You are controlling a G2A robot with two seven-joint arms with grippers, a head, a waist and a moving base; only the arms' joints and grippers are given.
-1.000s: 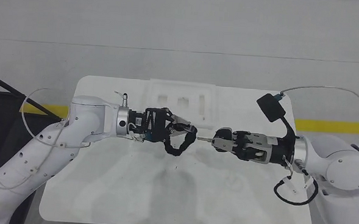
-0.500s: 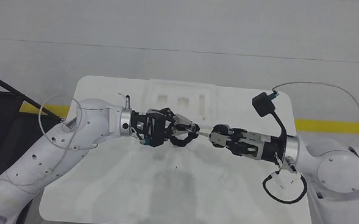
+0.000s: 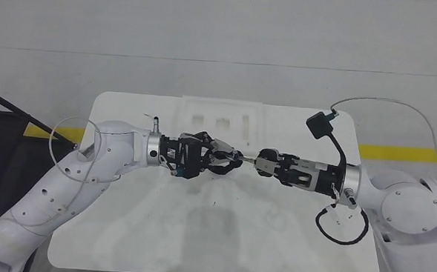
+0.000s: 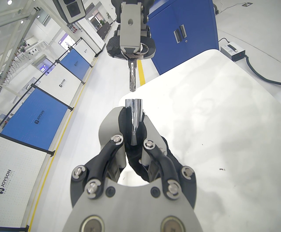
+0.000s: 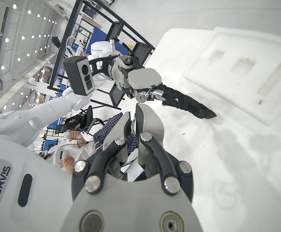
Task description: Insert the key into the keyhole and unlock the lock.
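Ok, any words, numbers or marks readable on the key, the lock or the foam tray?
key: no text readable.
lock: none readable; any stamping on its keyhole face is too small to tell.
foam tray: none.

Glossy chrome lock (image 4: pixel 134 114), dull metal key (image 4: pixel 132 77)

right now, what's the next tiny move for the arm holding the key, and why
Probably ease the right gripper straight forward along the key. In the left wrist view its tip sits just short of the chrome end of the lock, roughly in line, a gap between them. The left gripper holds the lock clamped.
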